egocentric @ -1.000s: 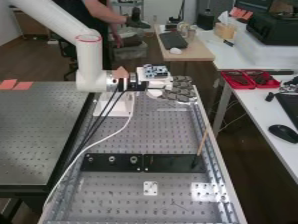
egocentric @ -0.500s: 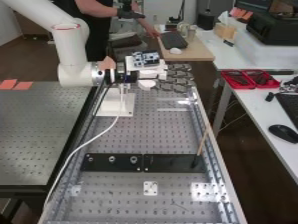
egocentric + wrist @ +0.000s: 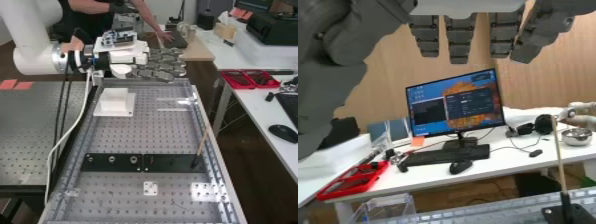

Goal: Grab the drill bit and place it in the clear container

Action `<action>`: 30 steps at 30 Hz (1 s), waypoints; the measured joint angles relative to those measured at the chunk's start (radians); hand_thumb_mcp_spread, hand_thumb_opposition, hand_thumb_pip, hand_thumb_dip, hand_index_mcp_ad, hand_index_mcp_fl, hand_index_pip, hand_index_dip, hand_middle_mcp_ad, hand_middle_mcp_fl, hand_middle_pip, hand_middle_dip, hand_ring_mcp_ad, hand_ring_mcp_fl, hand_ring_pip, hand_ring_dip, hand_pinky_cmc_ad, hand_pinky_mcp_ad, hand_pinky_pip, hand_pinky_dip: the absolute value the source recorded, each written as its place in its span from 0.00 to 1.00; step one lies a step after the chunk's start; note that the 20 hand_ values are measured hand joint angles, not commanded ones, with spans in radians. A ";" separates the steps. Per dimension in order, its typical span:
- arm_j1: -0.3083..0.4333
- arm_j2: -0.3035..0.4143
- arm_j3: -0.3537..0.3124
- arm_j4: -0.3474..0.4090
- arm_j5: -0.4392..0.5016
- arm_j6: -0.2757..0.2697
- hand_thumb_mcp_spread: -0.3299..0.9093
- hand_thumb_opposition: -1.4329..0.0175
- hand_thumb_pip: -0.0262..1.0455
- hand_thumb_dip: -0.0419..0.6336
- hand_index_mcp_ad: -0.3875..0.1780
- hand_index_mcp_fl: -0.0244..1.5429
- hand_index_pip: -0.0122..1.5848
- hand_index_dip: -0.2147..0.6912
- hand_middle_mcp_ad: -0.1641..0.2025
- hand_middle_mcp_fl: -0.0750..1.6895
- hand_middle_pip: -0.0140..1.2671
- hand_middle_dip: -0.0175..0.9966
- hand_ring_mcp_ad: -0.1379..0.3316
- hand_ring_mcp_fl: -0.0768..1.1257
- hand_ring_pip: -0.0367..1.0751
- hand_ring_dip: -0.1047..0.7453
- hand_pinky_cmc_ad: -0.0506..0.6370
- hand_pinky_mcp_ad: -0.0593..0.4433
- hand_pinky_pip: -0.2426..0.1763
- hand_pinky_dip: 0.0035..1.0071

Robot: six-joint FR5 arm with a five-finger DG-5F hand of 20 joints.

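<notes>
Fingers (image 3: 163,64) straight, spread and empty, sit beyond the black plate (image 3: 122,168), as does the clear container (image 3: 391,201). The drill bit is probably one of the small metal pieces (image 3: 112,159) set in that plate, though I can't tell which; expect it light, stiff and slick, best pinched by its exposed top. All look stubby, round and silvery.

Soft, fairly bright light covers the perforated desk (image 3: 149,137), flaring white both nearer than and beyond the dark strip (image 3: 169,163), while the floor (image 3: 234,145) right of that strip lies dim and, in the wrist view, the monitor (image 3: 456,103) glows.
</notes>
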 joint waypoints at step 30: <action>-0.046 0.061 -0.010 -0.049 -0.019 -0.015 0.40 0.50 0.31 0.09 0.64 0.03 0.05 0.39 0.65 0.04 0.12 0.15 0.79 0.07 0.09 0.08 0.53 0.43 0.24 0.23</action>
